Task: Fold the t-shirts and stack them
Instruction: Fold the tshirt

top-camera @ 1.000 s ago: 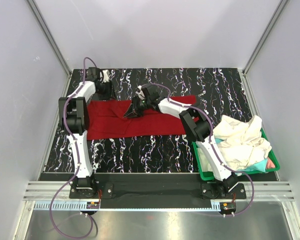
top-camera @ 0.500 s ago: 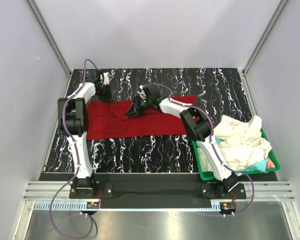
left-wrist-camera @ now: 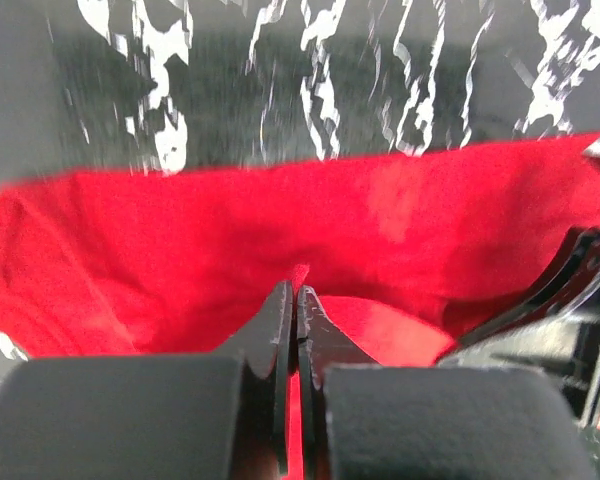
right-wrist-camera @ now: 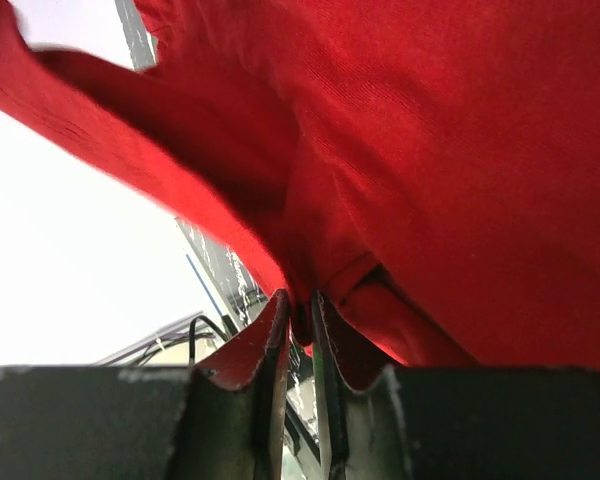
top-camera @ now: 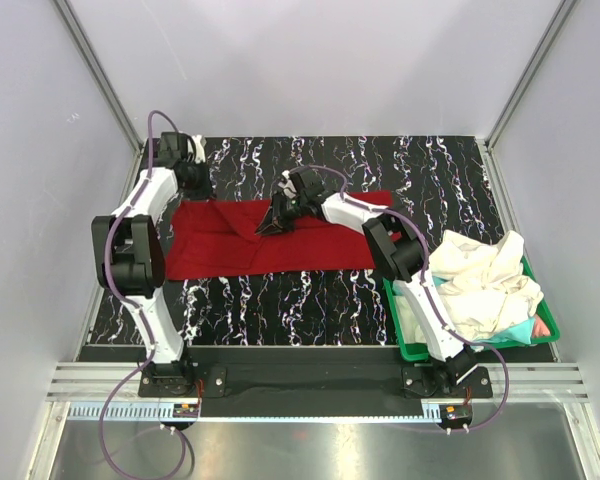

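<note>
Left side: the left arm reaches to the far left corner of the table (top-camera: 430, 180), a black top veined with white. The left gripper (top-camera: 200, 190) sits at the far left corner of the deep red t-shirt (top-camera: 280, 250). In the left wrist view its jaws are pressed together, with a thin strip of red cloth showing between them and a small peak of cloth at the tips.

Centre: the deep red t-shirt lies as a long band across the middle of the table, from near the left edge to past the centre, and is creased and partly doubled over. The right gripper (top-camera: 277, 222) is over the middle of the shirt, near the middle of the table. In the right wrist view its jaws stand narrow, pinching a gathered fold of red cloth lifted off the surface.

Right side: a green bin (top-camera: 405, 345) stands at the near right corner. Cream-white t-shirts (top-camera: 485, 285) are heaped in it, rising above the rim. A teal t-shirt (top-camera: 515, 330) and a pinkish t-shirt (top-camera: 542, 327) show only as small patches beneath them.
</note>
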Action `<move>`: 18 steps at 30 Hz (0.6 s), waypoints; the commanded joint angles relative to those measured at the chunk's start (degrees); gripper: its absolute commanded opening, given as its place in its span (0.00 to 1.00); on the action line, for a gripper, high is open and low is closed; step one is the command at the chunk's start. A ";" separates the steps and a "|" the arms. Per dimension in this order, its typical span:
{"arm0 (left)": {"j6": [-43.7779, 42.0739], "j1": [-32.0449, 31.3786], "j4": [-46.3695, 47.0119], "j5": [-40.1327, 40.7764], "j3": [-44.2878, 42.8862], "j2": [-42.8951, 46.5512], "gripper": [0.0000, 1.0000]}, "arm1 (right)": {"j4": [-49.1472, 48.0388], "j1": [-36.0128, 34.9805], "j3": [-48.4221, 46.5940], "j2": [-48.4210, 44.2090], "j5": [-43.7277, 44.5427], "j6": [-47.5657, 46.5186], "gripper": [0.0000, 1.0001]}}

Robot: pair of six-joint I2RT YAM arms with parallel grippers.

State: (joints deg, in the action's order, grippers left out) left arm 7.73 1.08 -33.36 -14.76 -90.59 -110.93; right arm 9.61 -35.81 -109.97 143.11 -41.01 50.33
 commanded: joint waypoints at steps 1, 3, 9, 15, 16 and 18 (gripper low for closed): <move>2.47 0.50 -1.00 1.40 3.74 4.40 0.00 | 1.73 1.01 -2.96 -5.38 1.11 -3.30 0.21; 3.70 0.59 -0.91 2.63 7.08 6.16 0.00 | 2.52 1.18 -3.32 -5.73 1.37 -4.70 0.21; 5.63 1.47 0.23 5.71 15.52 12.93 0.00 | 4.11 1.36 -6.92 -5.03 -0.29 -6.38 0.22; 6.25 2.08 0.06 6.50 19.13 15.84 0.00 | 3.14 1.27 -6.05 -5.29 -1.70 -6.64 0.23; 6.25 2.26 -0.21 6.07 19.04 15.66 0.00 | 2.96 1.27 -5.61 -5.56 -1.87 -6.90 0.25; 6.42 2.26 -0.21 6.06 19.04 15.57 0.00 | 2.52 1.27 -4.73 -5.74 -2.31 -7.08 0.42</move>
State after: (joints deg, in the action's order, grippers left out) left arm 13.45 3.05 -34.87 -9.76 -71.90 -96.86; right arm 13.19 -34.65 -114.76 142.04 -41.52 45.10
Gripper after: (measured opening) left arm 0.017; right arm 0.351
